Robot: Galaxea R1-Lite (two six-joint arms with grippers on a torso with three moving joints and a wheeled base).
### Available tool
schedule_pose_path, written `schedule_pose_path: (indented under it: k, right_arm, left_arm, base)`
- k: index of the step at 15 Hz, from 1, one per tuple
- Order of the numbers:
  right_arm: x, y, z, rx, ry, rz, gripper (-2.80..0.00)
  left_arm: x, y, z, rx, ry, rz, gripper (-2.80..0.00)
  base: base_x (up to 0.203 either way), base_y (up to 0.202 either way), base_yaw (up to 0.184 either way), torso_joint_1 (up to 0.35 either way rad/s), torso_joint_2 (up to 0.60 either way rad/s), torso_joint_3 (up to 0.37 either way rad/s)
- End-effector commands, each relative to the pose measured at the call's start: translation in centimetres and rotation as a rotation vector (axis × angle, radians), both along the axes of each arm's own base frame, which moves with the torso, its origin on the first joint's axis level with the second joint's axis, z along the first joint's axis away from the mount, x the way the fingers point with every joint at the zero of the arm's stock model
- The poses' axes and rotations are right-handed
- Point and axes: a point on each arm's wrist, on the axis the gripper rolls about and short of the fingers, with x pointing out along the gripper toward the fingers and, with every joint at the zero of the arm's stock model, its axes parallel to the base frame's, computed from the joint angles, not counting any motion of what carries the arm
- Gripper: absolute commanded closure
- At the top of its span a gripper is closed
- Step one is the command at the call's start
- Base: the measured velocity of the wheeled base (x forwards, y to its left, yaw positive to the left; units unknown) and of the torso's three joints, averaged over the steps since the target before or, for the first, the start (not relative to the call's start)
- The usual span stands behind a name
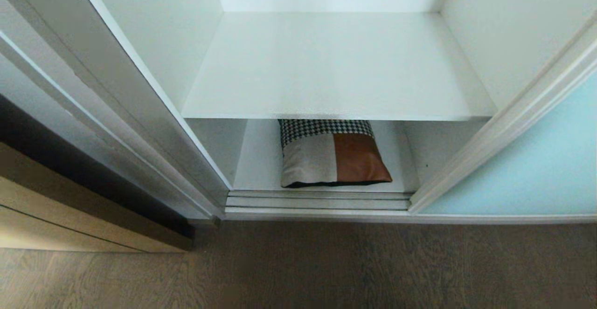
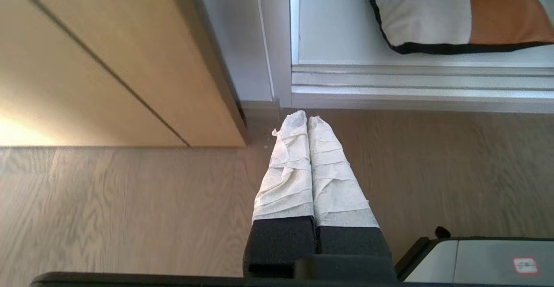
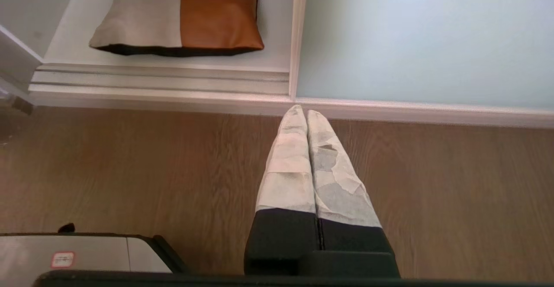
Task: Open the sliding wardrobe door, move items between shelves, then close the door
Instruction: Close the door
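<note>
From the head I see the cushion (image 1: pixel 332 154) under the shelf (image 1: pixel 336 66), left of the door (image 1: pixel 527 169). Left gripper (image 2: pixel 307 118) pinched closed, empty, over floor. Right gripper (image 3: pixel 301 113) likewise. Cushion looks soft, light; I'd pinch its front edge.

Left gripper (image 2: pixel 307 120), right gripper (image 3: pixel 301 113): fingers white-wrapped, crinkled, black blocks behind; grey base panel (image 2: pixel 480 261), small red-bordered sticker, beside.

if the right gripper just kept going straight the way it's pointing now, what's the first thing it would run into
Probably the bottom frame of the sliding wardrobe door, just right of the opening. The right gripper is shut, hanging over the floor, tips aimed there; depth is unclear, so it might meet floor first.
</note>
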Motion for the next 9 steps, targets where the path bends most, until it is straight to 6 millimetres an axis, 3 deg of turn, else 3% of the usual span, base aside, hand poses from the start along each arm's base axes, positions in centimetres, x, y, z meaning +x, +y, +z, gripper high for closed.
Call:
schedule_pose_path:
  k: [1, 9]
  right_arm:
    - [0.00, 0.00, -0.01, 0.001, 0.001, 0.001, 0.00]
    - [-0.01, -0.01, 0.01, 0.003, -0.002, -0.003, 0.00]
  left_arm:
    - [0.02, 0.00, -0.04, 0.000, 0.003, 0.000, 0.00]
    - [0.02, 0.00, -0.02, 0.000, 0.001, 0.000, 0.00]
  base:
    - [0.000, 0.000, 0.000, 0.000, 0.00, 0.000]
    - [0.000, 0.000, 0.000, 0.000, 0.00, 0.000]
